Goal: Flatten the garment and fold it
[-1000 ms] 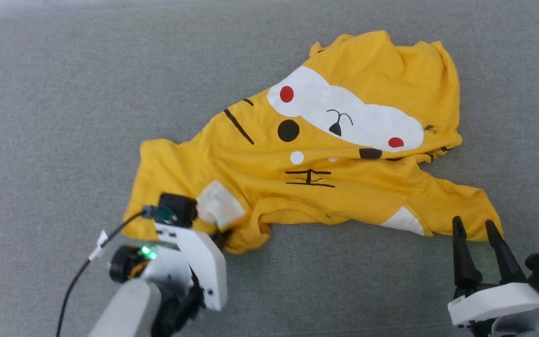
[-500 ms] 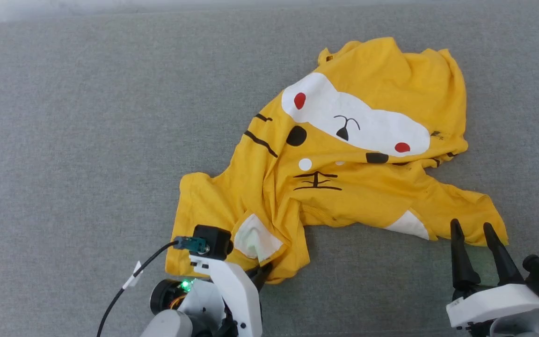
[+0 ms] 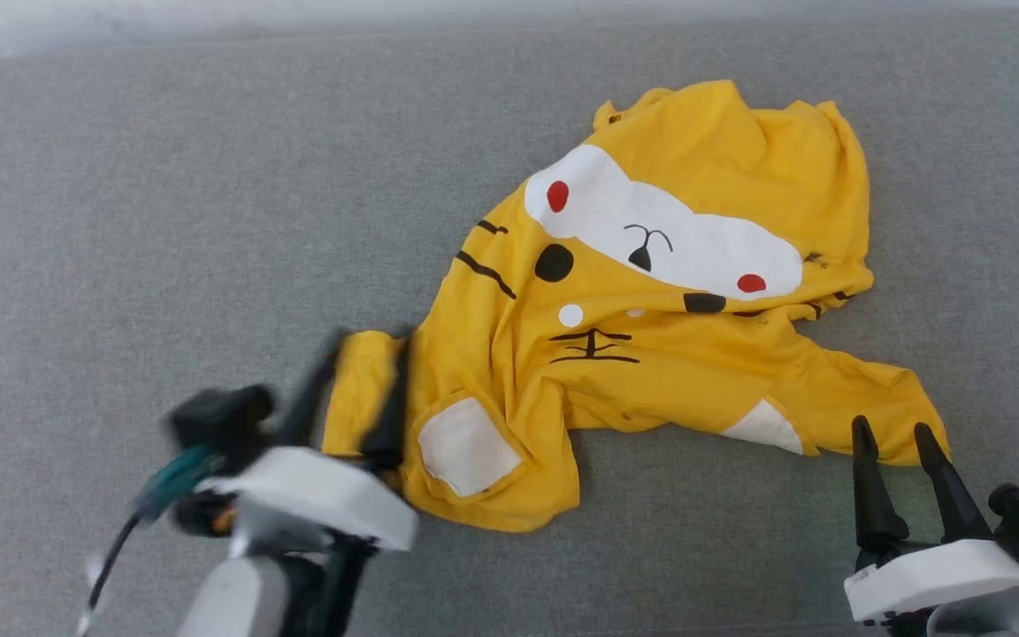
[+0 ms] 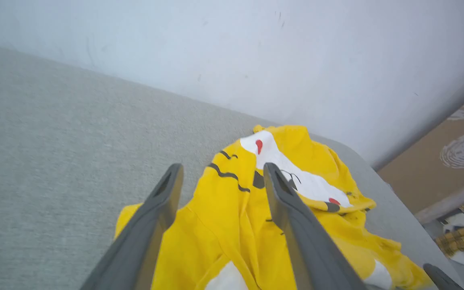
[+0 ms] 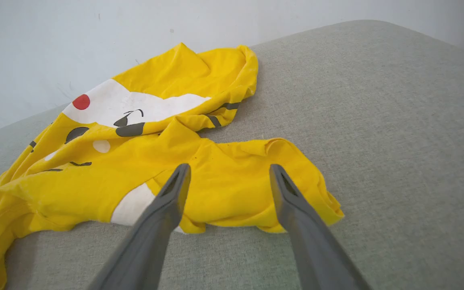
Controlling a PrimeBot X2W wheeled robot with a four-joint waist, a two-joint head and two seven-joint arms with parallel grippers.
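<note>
**Yellow shirt lies rumpled, both grippers spread wide**

The yellow shirt point(image 3: 651, 354) lies crumpled on the grey cushion point(image 3: 164, 221), right of the middle in the head view, with its tiger face turned up. The cloth is bunched and creased, and the far part folds over itself near the white wall point(image 4: 256, 48).

The left gripper point(image 3: 370, 341) is blurred in the head view. Its two dark fingers stand well apart over the shirt's near left end, next to a white patch point(image 3: 465, 447). In the left wrist view the left gripper point(image 4: 222, 169) shows yellow cloth between and beyond its fingers, and nothing is pinched between them.

The right gripper point(image 3: 892, 429) sits at the lower right, also spread wide and holding nothing. Its tips point at the near right sleeve point(image 3: 872, 398); in the right wrist view the right gripper point(image 5: 230, 169) has that sleeve lying past its tips on the cushion.
</note>
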